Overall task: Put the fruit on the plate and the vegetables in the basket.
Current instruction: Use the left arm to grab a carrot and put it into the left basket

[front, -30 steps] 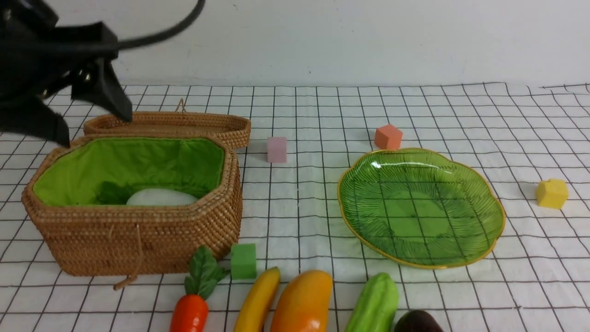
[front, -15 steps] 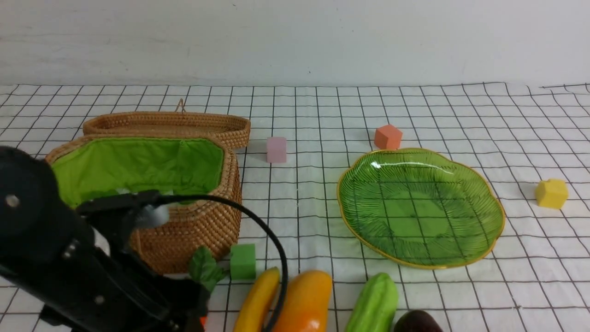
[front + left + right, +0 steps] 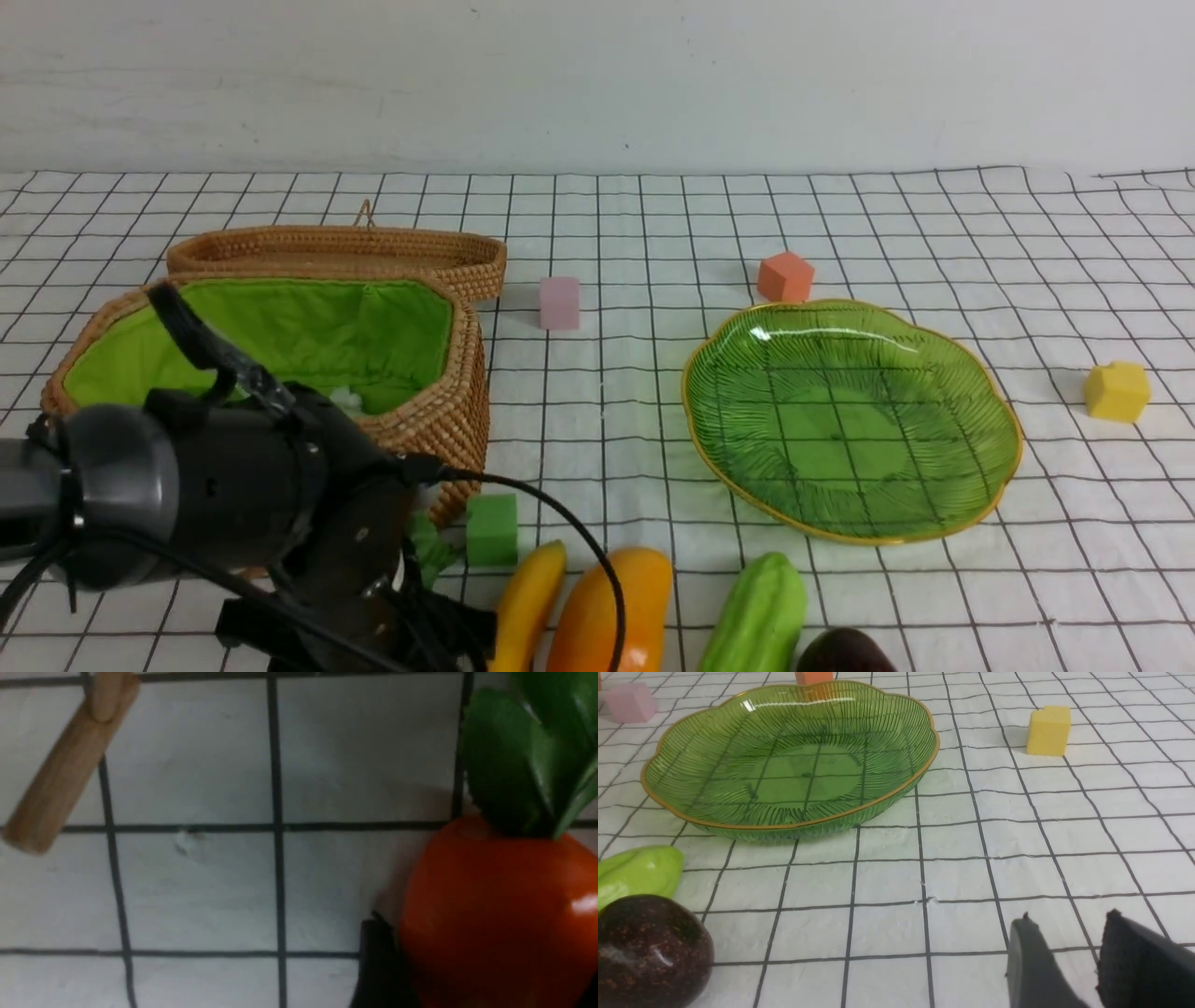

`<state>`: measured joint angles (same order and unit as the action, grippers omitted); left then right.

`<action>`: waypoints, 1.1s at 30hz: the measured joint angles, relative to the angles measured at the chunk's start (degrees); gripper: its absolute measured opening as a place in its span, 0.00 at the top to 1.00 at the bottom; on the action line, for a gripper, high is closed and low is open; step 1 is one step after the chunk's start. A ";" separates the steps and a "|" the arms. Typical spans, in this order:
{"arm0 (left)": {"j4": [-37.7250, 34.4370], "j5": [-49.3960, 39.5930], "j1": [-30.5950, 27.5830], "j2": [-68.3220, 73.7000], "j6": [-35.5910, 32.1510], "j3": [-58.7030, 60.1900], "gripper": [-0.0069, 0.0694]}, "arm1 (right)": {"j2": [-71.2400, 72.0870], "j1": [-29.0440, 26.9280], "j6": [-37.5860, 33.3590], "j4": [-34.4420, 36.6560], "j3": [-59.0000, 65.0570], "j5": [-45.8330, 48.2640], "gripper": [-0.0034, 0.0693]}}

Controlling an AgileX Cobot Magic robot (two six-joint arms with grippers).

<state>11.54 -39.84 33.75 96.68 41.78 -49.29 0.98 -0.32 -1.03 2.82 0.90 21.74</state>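
The left claw (image 3: pixel 483 980) sits low at the near left of the counter, right at the carrot (image 3: pixel 495 914). In the left wrist view one dark finger (image 3: pixel 378 970) presses against the side of the orange-red body. The other side runs off the picture, so it cannot be told whether the claw has gripped the carrot or merely brackets it. The carrot lies on the checked cloth (image 3: pixel 635 439) with its green leaves (image 3: pixel 514 756) pointing toward the basket (image 3: pixel 439 420). A wooden toggle (image 3: pixel 60 774) rests on the cloth nearby.

The left arm (image 3: pixel 205 485) hides much of the basket's near wall. Inside, against the green lining, a pale scrap shows that is probably the radish (image 3: pixel 345 399). The woven lid (image 3: pixel 336 250) lies just behind the basket. A green cube (image 3: pixel 492 529) sits by the basket's near corner.

The banana (image 3: pixel 530 597), mango (image 3: pixel 607 616), gourd (image 3: pixel 758 616) and dark fruit (image 3: pixel 845 651) lie in a row on the cloth along the near edge. The plate (image 3: pixel 850 420) sits just beyond the gourd and dark fruit. Pink (image 3: pixel 559 302), orange (image 3: pixel 786 277) and yellow (image 3: pixel 1117 392) cubes are scattered farther out.

The right claw (image 3: pixel 1069 924) hangs over bare cloth with its jaws parted around nothing, well apart from the dark fruit.
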 joint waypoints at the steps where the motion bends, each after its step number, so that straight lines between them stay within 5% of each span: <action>1: -0.16 -1.28 0.00 -0.51 0.00 0.00 0.45 | 0.00 0.00 0.00 0.00 0.00 0.00 0.62; 9: -1.13 -16.34 0.00 -21.20 1.03 -1.47 0.43 | 0.00 0.00 0.00 0.00 0.00 0.00 0.62; 14: 9.49 -16.81 -3.33 -35.95 10.75 -15.50 0.43 | 0.00 0.00 0.00 0.00 0.00 0.00 0.62; 19: 22.37 -16.37 -11.24 -34.14 21.45 -26.73 0.43 | 0.00 0.00 0.00 0.00 0.00 0.00 0.62; 33: 21.91 -10.51 -13.92 -12.29 43.55 -30.33 0.43 | 0.00 0.00 0.00 0.00 0.00 0.00 0.62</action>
<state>33.46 -50.36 19.82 84.39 85.33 -79.62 0.98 -0.32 -1.03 2.82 0.90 21.74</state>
